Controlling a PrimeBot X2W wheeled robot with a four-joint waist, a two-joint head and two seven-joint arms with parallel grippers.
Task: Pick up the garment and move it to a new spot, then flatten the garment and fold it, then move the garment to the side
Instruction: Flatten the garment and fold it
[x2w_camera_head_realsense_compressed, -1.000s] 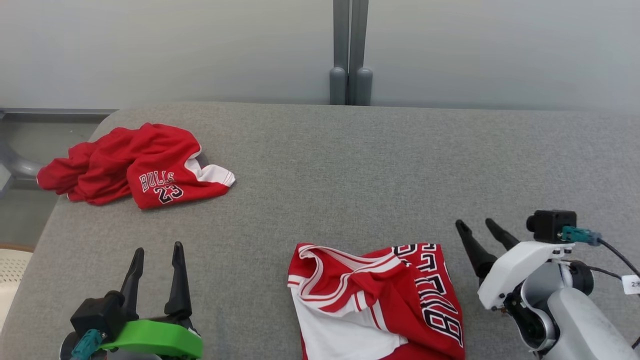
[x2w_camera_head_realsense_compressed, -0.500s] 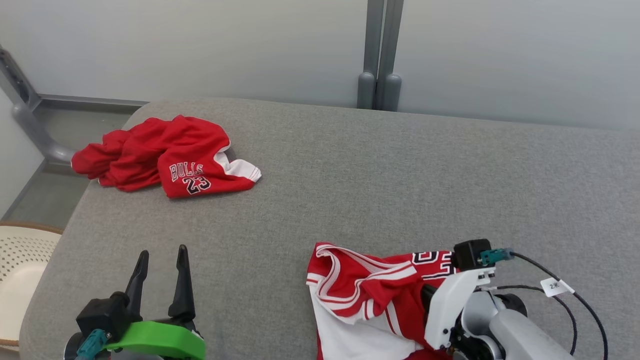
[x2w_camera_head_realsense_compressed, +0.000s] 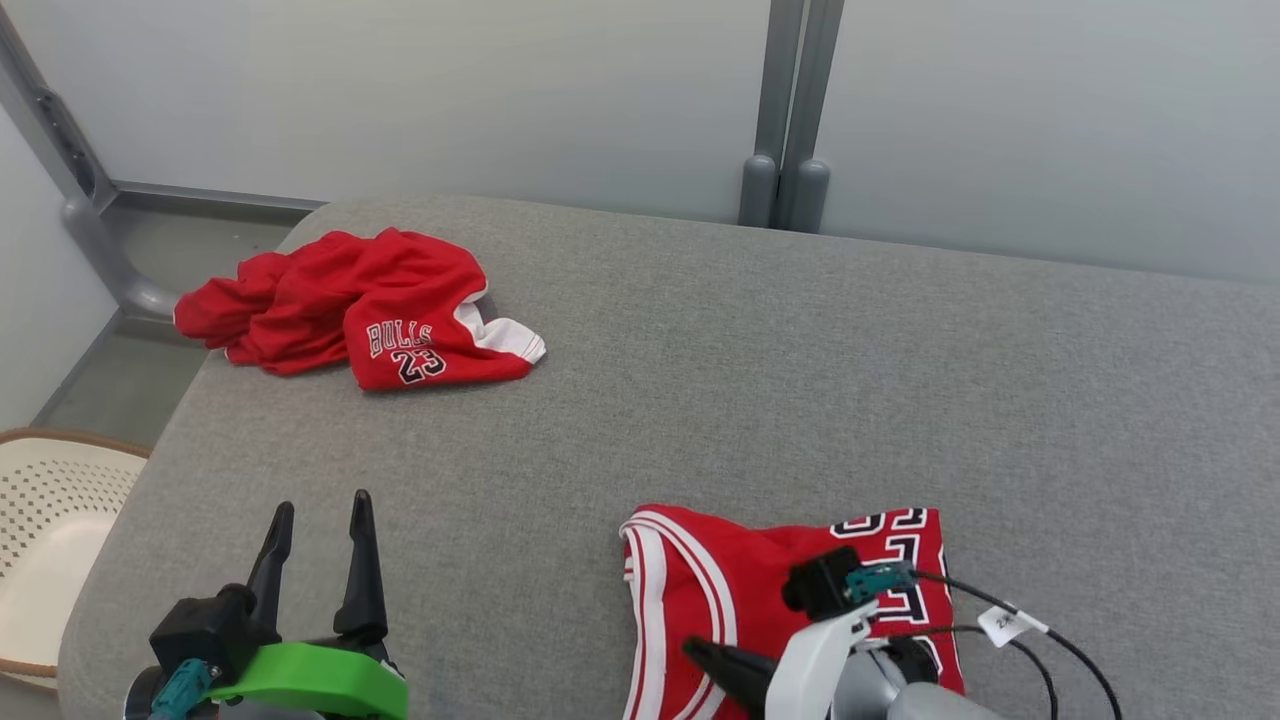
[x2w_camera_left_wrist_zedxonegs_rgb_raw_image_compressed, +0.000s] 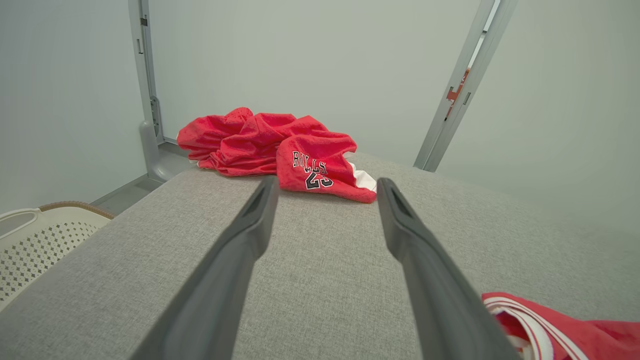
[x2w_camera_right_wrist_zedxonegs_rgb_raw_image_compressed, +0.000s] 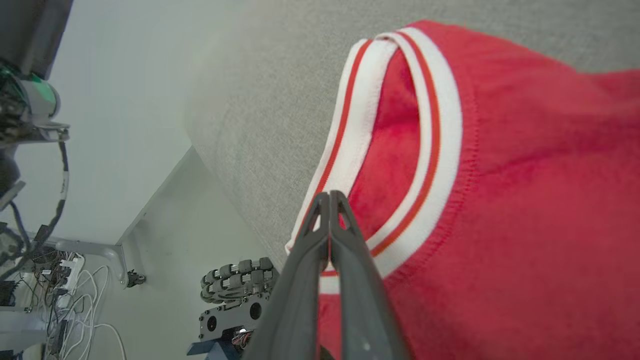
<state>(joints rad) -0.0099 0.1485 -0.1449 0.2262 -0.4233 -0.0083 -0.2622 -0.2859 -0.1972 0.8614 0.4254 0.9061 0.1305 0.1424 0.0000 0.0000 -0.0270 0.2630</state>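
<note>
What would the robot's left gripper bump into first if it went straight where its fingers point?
Probably the crumpled red fabric shorts printed BULLS 23, lying at the far end of the grey padded table. The left gripper points at them over bare cloth, though depth is hard to judge.

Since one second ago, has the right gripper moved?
Yes, to the left. The right gripper was right of the jersey, over bare table; now it is over the jersey, shut, tip at its left trim.
</note>
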